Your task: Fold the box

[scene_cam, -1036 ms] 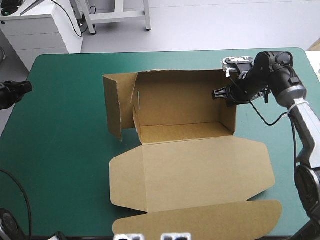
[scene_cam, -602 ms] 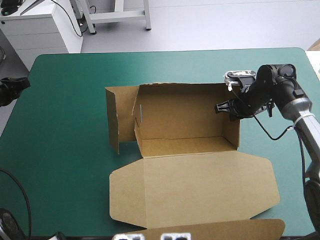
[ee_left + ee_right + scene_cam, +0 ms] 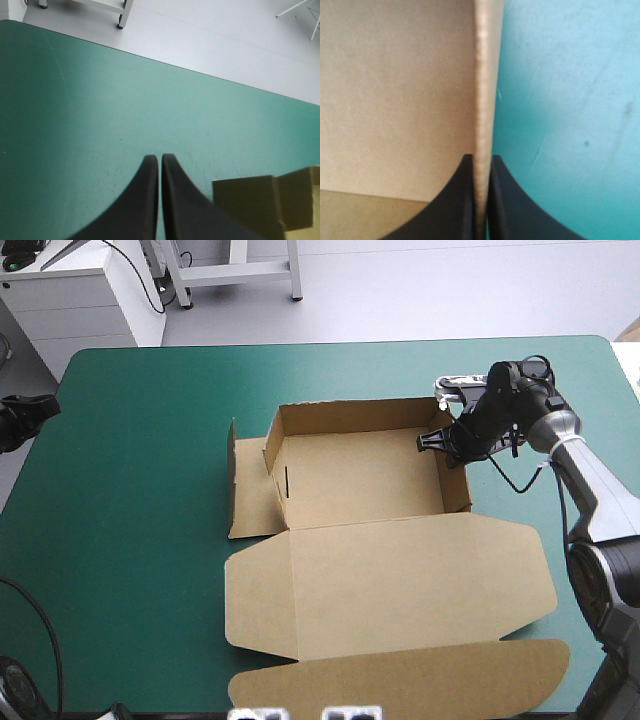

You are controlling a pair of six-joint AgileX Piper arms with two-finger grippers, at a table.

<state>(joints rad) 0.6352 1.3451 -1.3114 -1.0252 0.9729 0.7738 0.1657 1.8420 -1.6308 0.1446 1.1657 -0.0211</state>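
Teal-green cover [image 3: 130, 490] lies bare around the brown box [image 3: 390, 580], an open tray with its lid flat toward the near edge and its long axis running left to right, its right wall clamped between the right gripper's [image 3: 436, 440] fingers, while the left gripper [image 3: 160, 161], fingers together, has a box flap just ahead to one side.

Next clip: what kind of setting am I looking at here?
Probably a robotics test bench: a table with a teal-green cover, a brown box half assembled, its wall pinched by the right tool.
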